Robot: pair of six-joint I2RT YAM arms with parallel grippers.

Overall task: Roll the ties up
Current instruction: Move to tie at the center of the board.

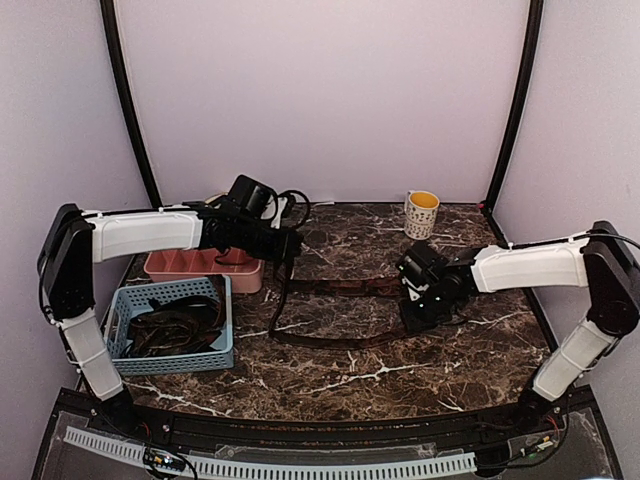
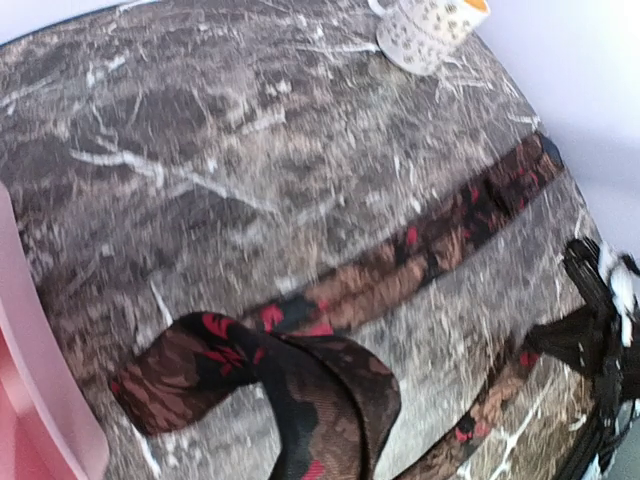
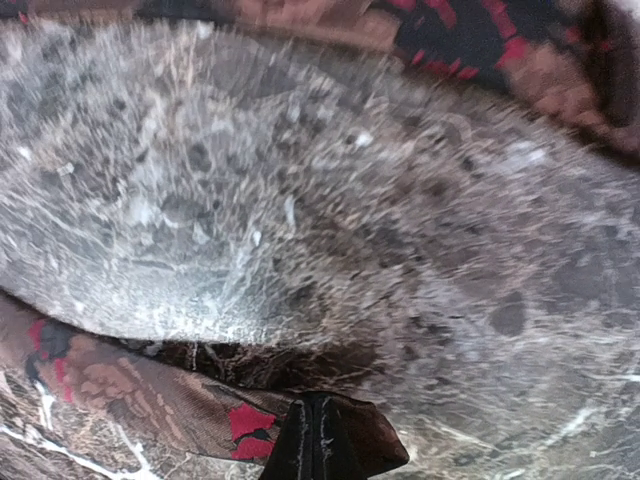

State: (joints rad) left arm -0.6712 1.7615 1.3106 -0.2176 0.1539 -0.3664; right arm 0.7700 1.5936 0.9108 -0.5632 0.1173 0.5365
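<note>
One reddish-brown patterned tie (image 1: pixel 335 341) lies in a long loop on the marble table. My left gripper (image 1: pixel 285 247) is shut on one part of it and holds it lifted, so the fabric hangs down to the table. In the left wrist view the tie (image 2: pixel 430 235) runs across the table and rises toward the camera; the fingers are hidden by fabric. My right gripper (image 1: pixel 418 318) is low on the table, shut on the tie's other end (image 3: pixel 130 390), with its fingertips (image 3: pixel 300 445) pressed together. More dark ties (image 1: pixel 170 328) lie tangled in the blue basket.
The blue basket (image 1: pixel 222 330) stands at the front left, and a pink tray (image 1: pixel 180 266) lies behind it under the left arm. A white spotted mug (image 1: pixel 421 213) stands at the back right and also shows in the left wrist view (image 2: pixel 425 30).
</note>
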